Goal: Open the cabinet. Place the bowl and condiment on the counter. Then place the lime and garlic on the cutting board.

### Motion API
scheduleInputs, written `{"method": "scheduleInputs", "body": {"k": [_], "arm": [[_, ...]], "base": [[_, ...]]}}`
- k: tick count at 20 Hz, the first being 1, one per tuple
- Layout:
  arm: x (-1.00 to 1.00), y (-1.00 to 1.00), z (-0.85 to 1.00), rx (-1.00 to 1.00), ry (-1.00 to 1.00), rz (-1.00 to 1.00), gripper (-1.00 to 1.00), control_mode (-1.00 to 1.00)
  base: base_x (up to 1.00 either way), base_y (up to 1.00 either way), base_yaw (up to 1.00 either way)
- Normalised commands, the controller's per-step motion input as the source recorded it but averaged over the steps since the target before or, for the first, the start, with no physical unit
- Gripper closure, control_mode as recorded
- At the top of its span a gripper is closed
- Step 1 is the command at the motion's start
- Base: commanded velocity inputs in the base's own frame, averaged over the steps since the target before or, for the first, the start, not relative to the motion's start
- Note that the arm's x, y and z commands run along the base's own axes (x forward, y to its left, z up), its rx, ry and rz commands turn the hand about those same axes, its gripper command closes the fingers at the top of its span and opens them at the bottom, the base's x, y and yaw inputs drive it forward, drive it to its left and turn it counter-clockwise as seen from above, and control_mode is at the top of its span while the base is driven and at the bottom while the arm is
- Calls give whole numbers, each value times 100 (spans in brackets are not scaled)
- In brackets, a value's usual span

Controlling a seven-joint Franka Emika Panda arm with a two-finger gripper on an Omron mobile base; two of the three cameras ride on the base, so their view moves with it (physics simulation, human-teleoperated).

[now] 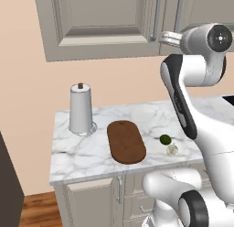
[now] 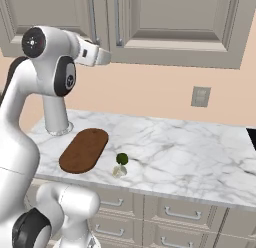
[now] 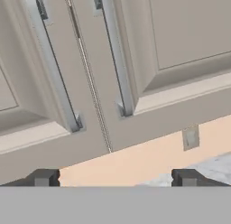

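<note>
The grey-beige cabinet [image 1: 103,20] [image 3: 180,33] hangs above the counter with both doors shut. Two long bar handles [image 3: 54,69] [image 3: 115,56] flank the door seam. My gripper [image 3: 115,178] [image 1: 167,37] [image 2: 102,56] is raised just below and in front of those handles, open, with nothing between its fingertips [image 3: 43,177]. On the white marble counter [image 1: 91,153] [image 2: 190,152] lies the dark brown cutting board [image 1: 126,141] [image 2: 84,149]. To its right are the lime [image 1: 165,139] [image 2: 122,158] and the garlic [image 1: 172,149] [image 2: 119,170], close together. The bowl and the condiment are out of view.
A white paper-towel roll [image 1: 81,109] stands at the counter's back left. A wall outlet [image 2: 200,96] [image 3: 190,137] sits on the peach wall. Drawer units [image 2: 175,212] run below the counter. A dark appliance edge [image 1: 9,185] is at the far left.
</note>
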Motion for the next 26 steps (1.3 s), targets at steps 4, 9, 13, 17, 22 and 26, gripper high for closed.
{"method": "scheduleInputs", "body": {"k": [4, 9, 13, 17, 22, 26], "arm": [[29, -21, 61, 2, -25, -2, -100, -100], [26, -34, 24, 4, -13, 0, -100, -100], [40, -12, 16, 3, 4, 0, -100, -100], [61, 0, 0, 0, 8, 0, -100, -100], [61, -4, 0, 0, 3, 0, -100, -100], [69, -16, -8, 0, 0, 2, -100, -100]], "base": [[0, 0, 0], [0, 0, 0], [0, 0, 0], [0, 0, 0], [0, 0, 0], [0, 0, 0]]}}
